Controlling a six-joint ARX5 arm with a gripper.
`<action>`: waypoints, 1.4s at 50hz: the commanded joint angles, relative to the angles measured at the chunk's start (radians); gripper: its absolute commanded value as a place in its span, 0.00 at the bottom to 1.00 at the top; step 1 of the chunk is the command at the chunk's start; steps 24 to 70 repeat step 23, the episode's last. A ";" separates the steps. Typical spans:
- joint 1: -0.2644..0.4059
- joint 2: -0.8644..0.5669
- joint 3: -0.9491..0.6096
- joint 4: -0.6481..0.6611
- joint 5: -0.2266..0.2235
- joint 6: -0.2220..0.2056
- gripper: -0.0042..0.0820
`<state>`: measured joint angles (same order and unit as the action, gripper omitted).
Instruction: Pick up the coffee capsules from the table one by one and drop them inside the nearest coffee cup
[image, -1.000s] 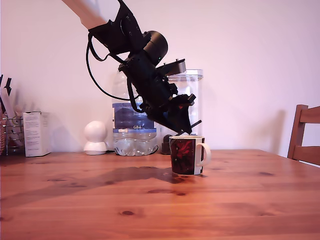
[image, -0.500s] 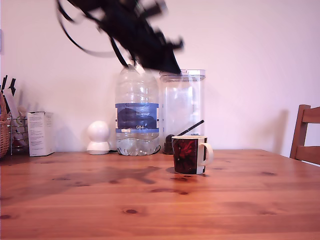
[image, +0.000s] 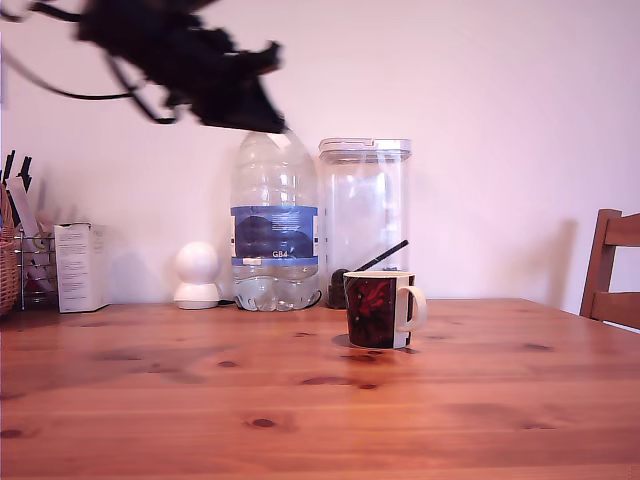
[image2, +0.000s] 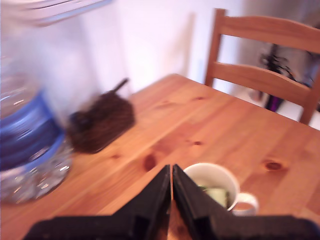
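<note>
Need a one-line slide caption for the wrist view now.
Shut gripper above the coffee cup on the table.

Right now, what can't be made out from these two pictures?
- The gripper: a dark motion smear in the exterior view, so its shape is lost.
- Inside the mug: the wrist view shows something pale and greenish, too blurred to identify; the exterior view sees only the mug's outer wall.
- The dark object beside the water bottle: blurred in the wrist view, partly hidden behind the mug in the exterior view.
</note>
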<state>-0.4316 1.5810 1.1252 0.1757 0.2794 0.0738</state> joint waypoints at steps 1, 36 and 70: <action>0.018 -0.037 -0.053 0.036 -0.004 -0.021 0.02; 0.094 -0.166 -0.264 0.107 -0.057 -0.055 0.02; 0.094 -0.166 -0.264 0.107 -0.057 -0.055 0.02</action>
